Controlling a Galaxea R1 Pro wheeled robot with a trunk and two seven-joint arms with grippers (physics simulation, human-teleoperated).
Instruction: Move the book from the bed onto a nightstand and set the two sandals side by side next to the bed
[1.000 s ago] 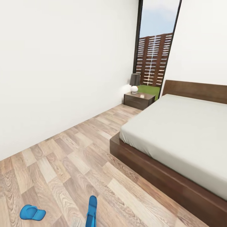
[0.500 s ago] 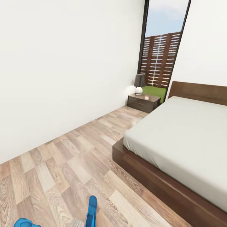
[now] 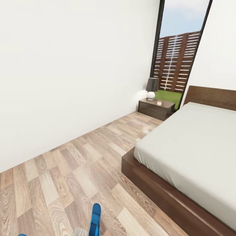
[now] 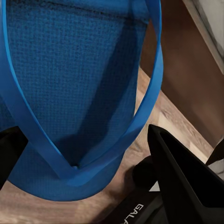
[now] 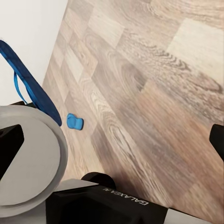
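One bright-blue sandal (image 3: 95, 219) stands on edge at the bottom of the head view. In the left wrist view this sandal (image 4: 79, 79) looms large, and my left gripper (image 4: 88, 161) is shut on it, with a black finger on each side. The second sandal (image 5: 74, 122) lies flat on the plank floor, small in the right wrist view; a sliver of it shows at the head view's bottom-left corner. My right gripper (image 5: 112, 142) is open over bare floor. The bed (image 3: 196, 147) stretches along the right. A nightstand (image 3: 156, 108) stands by its headboard. The book is out of view.
A dark-shaded lamp (image 3: 151, 88) sits on the nightstand, in front of a tall window (image 3: 178, 55) showing a slatted fence. A white wall (image 3: 65, 72) runs along the left. Wood floor (image 3: 82, 164) lies between the wall and the bed frame.
The camera has moved: bed, nightstand and window shifted rightward in the picture, and the floor sandal slid out at the bottom-left corner. The held sandal keeps its place in the view.
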